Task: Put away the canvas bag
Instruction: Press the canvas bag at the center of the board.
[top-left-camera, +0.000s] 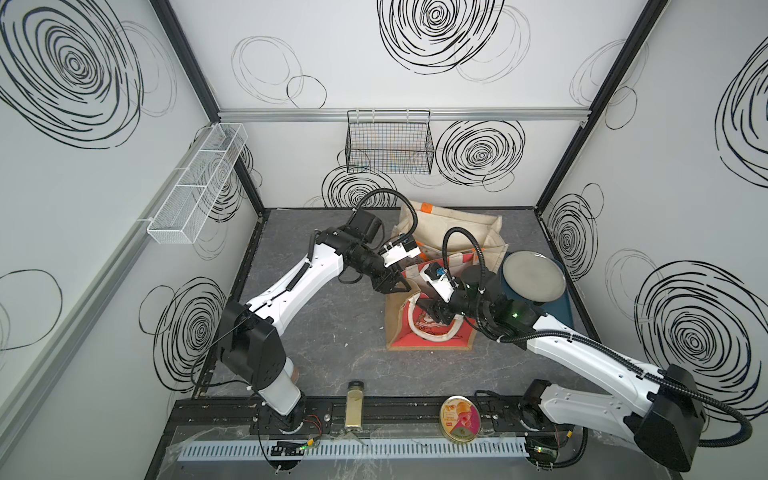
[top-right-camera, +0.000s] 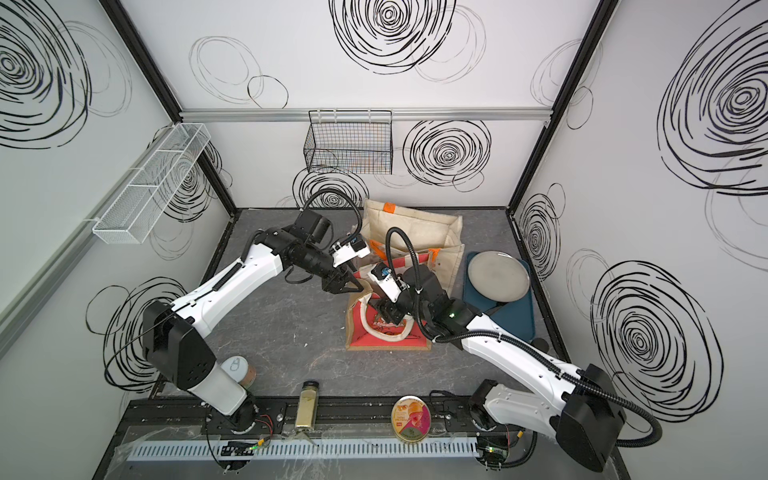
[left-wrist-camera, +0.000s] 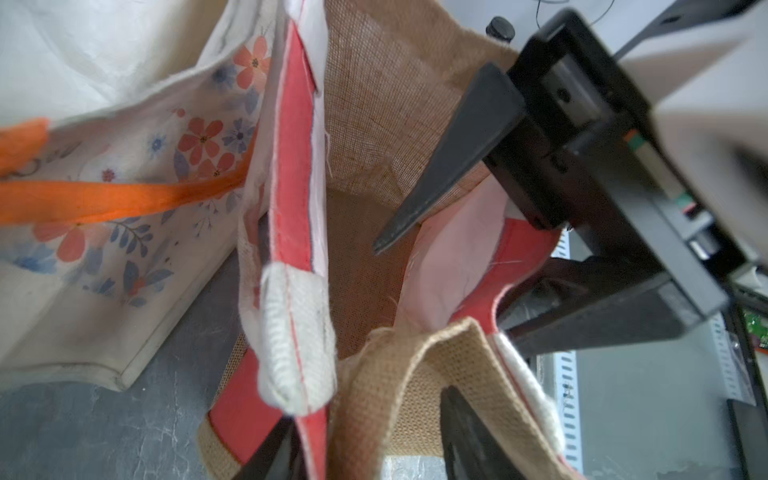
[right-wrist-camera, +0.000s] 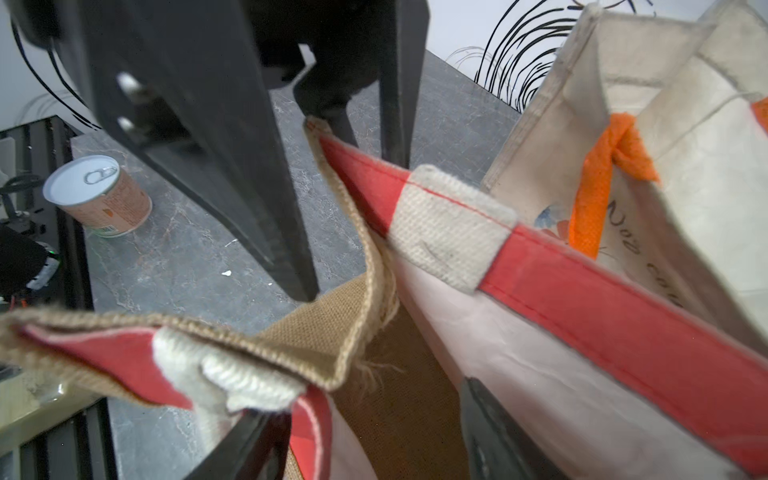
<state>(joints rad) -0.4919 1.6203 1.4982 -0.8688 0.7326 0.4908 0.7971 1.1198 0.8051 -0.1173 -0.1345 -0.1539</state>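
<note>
Two grippers I am watching are straddling the canvas bag (top-left-camera: 432, 345) rim, jaws apart: left gripper (top-left-camera: 399, 289) at its far-left corner, right gripper (top-left-camera: 432, 312) over its mouth, nearer the handle (top-left-camera: 435, 335).

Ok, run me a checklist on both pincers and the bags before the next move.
1. Left pincer open, astride the edge of the red bag: ok.
2. Right pincer open at the same bag's mouth: ok.
3. Firm hold on that bag: not ok, neither pincer is closed on it.
4. Cream bag standing with its mouth open: ok.
5. Plate on its tray clear of the right arm: cannot tell, the arm covers their near edge from above.
</note>
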